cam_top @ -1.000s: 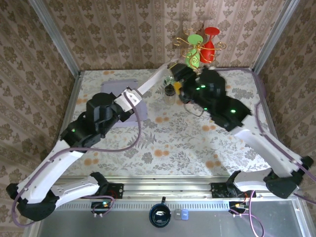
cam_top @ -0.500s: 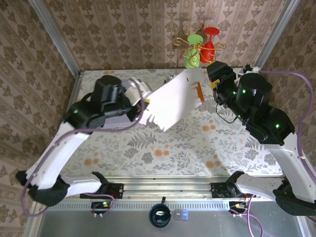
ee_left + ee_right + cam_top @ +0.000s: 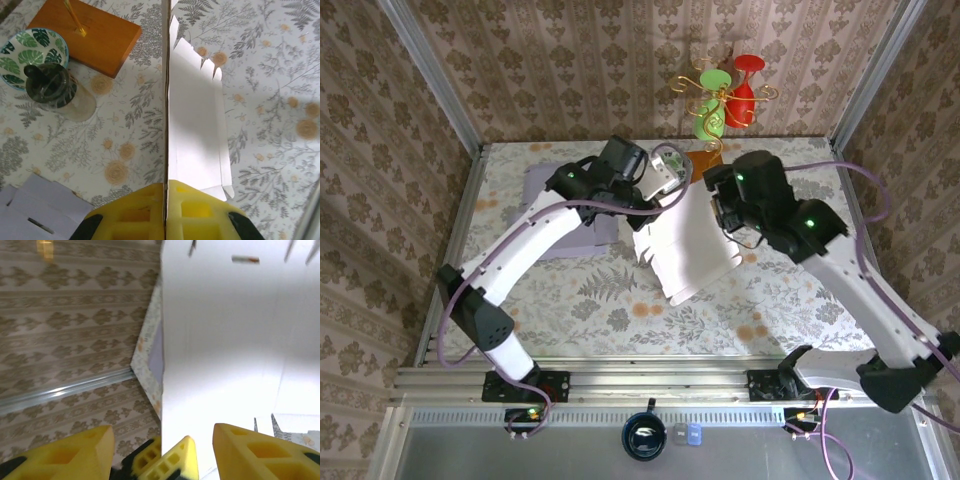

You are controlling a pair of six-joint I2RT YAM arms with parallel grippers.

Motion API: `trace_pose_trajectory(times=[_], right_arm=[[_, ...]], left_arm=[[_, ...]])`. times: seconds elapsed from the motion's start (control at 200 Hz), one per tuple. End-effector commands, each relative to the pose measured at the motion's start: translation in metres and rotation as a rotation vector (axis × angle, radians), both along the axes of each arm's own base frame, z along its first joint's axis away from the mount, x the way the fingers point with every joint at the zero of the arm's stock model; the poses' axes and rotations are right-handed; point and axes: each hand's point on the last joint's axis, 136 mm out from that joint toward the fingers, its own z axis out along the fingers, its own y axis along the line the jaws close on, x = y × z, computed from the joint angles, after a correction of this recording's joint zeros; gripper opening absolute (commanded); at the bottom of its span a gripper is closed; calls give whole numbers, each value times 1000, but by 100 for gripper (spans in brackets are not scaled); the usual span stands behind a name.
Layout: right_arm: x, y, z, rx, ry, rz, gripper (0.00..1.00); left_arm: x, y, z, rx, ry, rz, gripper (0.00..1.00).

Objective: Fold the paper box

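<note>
Grip placement decides this step; the paper box (image 3: 685,250) is a flat white blank held up off the table (image 3: 570,300), hanging between the two arms near the middle of the workspace. The left gripper (image 3: 165,187) has its yellow fingers pressed together on one end of the sheet, which the left wrist view shows edge-on, running straight away from the jaws with its notched tabs at the far end. The right gripper (image 3: 162,432) has its jaws spread, one finger on each side of the sheet's free edge, and no pinch is visible.

The step in hand looks like taking a second hold so that a panel can be creased; to do it well, the right jaws should close on a flat panel beside a score line rather than across the tabs; a bite on the tabs would probably crumple them.

The left hold should stay firm while the right arm turns the panel, since thin card held at one end will likely sag or twist.

Below the sheet stand a wooden base (image 3: 95,35), a leaf-patterned bowl (image 3: 22,55) and a dark-lidded jar (image 3: 52,87); the fold is best made away from them, over the open table, so the hanging corner does not catch the jar.
</note>
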Motion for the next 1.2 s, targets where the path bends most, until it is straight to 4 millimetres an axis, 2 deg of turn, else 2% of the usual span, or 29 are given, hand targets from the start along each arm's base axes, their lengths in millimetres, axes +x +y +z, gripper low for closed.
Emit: trace_pose_trajectory(times=[0.0, 0.215, 0.3, 0.305, 0.33, 0.55, 0.77, 0.92, 1.1, 1.195], right_arm=[[10, 14, -6, 119, 58, -11, 53], [26, 26, -33, 133, 129, -9, 49], [28, 27, -36, 141, 138, 1, 46], [32, 29, -44, 132, 156, 0, 45], [34, 31, -49, 129, 166, 3, 42], [38, 33, -63, 121, 196, 13, 32], [42, 29, -66, 117, 196, 4, 23], [41, 29, -65, 119, 194, 6, 22], [41, 28, -64, 113, 193, 9, 16], [40, 28, -64, 113, 193, 16, 17]], left_arm=[[2, 4, 9, 70, -83, -15, 0], [4, -3, 3, 111, -142, -33, 0], [4, -5, 3, 108, -150, -41, 0], [4, -5, 2, 108, -151, -41, 0], [4, -5, 2, 109, -151, -44, 0], [4, -5, -2, 118, -158, -55, 0], [4, -5, -2, 119, -162, -66, 0], [5, -6, -3, 121, -161, -68, 0], [6, -6, -3, 118, -162, -63, 0], [7, -5, -5, 122, -158, -58, 0]])
